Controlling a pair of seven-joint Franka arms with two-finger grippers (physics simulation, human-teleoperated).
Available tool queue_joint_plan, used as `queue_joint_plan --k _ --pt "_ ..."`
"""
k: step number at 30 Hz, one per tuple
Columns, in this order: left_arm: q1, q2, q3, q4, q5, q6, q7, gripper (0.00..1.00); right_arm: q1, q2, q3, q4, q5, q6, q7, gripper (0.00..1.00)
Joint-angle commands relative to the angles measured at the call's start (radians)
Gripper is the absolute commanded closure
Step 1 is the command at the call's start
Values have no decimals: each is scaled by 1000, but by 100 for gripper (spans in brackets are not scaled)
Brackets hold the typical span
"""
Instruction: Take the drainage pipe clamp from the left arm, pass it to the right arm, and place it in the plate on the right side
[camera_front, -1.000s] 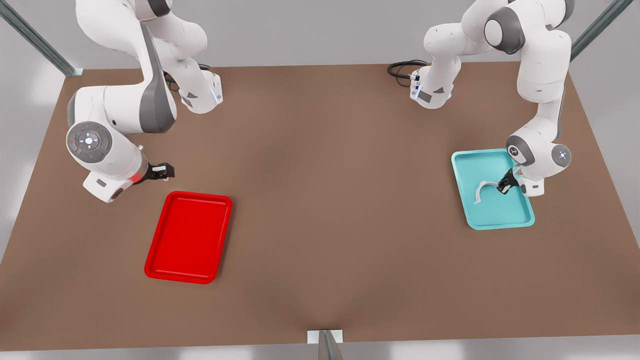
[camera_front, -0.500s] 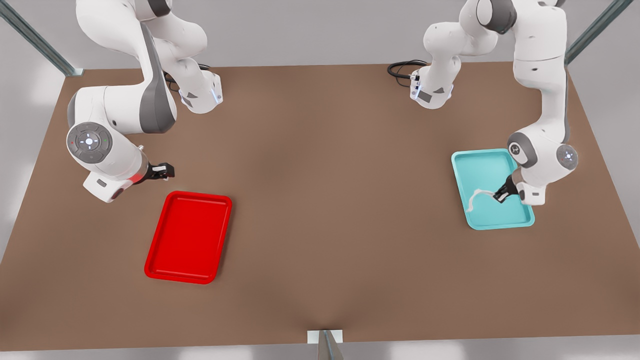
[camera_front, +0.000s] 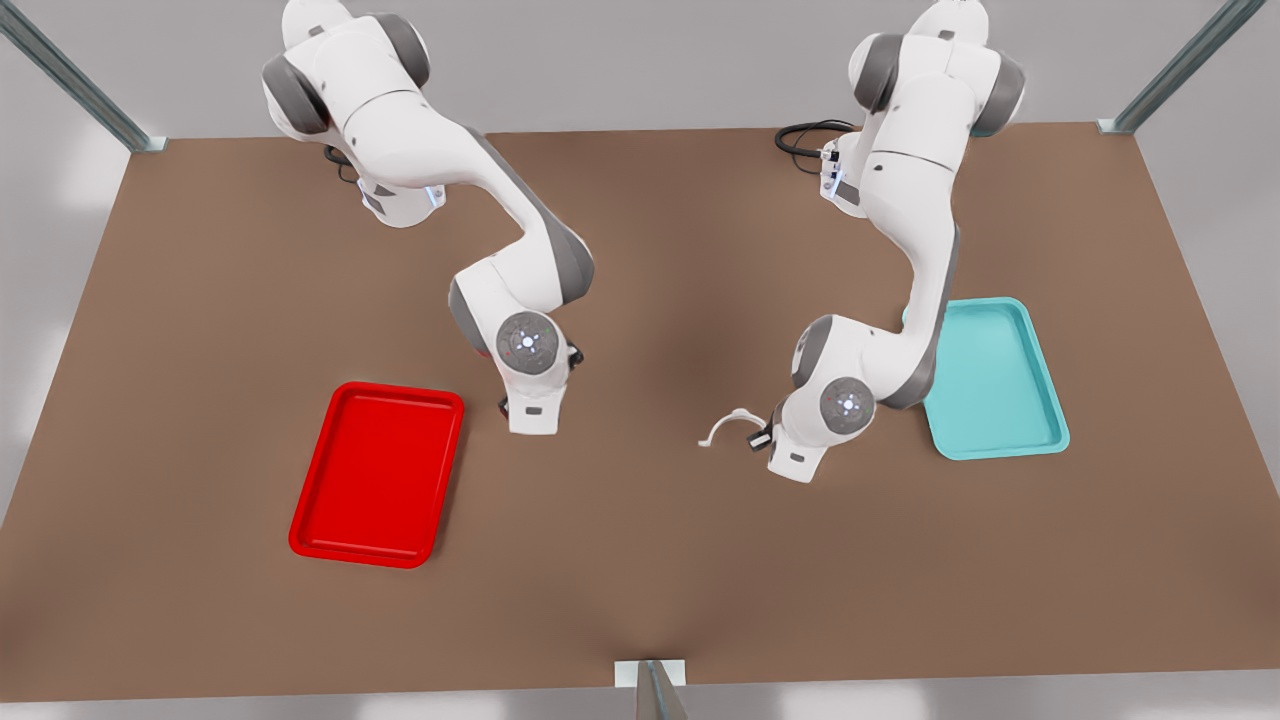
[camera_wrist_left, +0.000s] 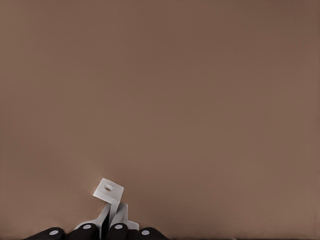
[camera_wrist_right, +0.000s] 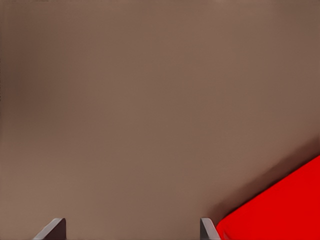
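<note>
Gripping the drainage pipe clamp (camera_front: 728, 424) by one flared end, the left gripper (camera_front: 760, 439) hovered over the bare tabletop (camera_front: 640, 560) between the two trays, its fingers (camera_wrist_left: 118, 231) pinched tight on the white strip. In the left wrist view the clamp's (camera_wrist_left: 111, 200) free tab with its small hole stuck out just past the fingertips. In the front view the half-ring arched away from those fingers toward the front view's left, so its long axis ran roughly along the line joining the two arms, with the free end pointing at the other gripper.

The right gripper (camera_front: 510, 405) hung just beside the plate's (camera_front: 375, 475) near corner, well apart from the clamp. Its fingers (camera_wrist_right: 56, 229) stood spread wide with nothing between them, and a red corner of the plate (camera_wrist_right: 280, 212) lay just outside one fingertip.

The handover looked not yet begun: the clamp sat at the left gripper, and the open tabletop separated it from the right one. The coming move likely turned on bringing the right fingers toward the clamp's free end, which lay across the gap on the side away from the plate. The teal tray (camera_front: 1000, 380) lay behind the left arm, with nothing in it
</note>
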Motion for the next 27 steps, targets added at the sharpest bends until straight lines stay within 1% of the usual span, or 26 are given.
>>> queue_joint_plan --k 1,3,4,6,7,9,13,16,17,18,21,24,27 --pt "-23 36 -16 71 -6 -126 -654 79 -13 12 1 -12 77 269 -552 0" --pt "-23 91 -62 170 -4 -131 -742 79 -17 46 1 -8 100 298 -708 0" --pt "-25 103 -77 202 -2 -131 -756 79 -17 54 1 -2 110 300 -736 0" --pt "-39 131 -91 257 -4 -127 -795 79 -17 101 1 24 244 315 -886 0" --pt "-45 149 -105 292 -4 -132 -823 79 -15 101 1 28 245 320 -941 0" --pt "-60 154 -106 306 -4 -132 -825 79 -17 100 7 28 295 321 -1044 0" --pt "-68 174 -114 332 -4 -124 -835 79 -18 90 6 12 299 320 -1145 0" --pt "-68 175 -122 331 -1 -123 -808 79 -15 95 6 23 288 375 -1403 0" --pt "-74 178 -120 331 1 -124 -745 79 -14 97 6 24 292 403 -1442 0" --pt "-72 177 -120 332 -2 -124 -673 79 -7 100 7 26 295 432 -1451 0" --pt "-72 175 -120 335 -2 -127 -653 79 -3 103 23 17 299 515 -1481 0" --pt "-72 174 -120 348 -2 -132 -628 79 10 146 52 24 302 564 -1498 0" --pt "-72 174 -135 364 -1 -154 -567 79 10 152 59 11 302 579 -1498 0"
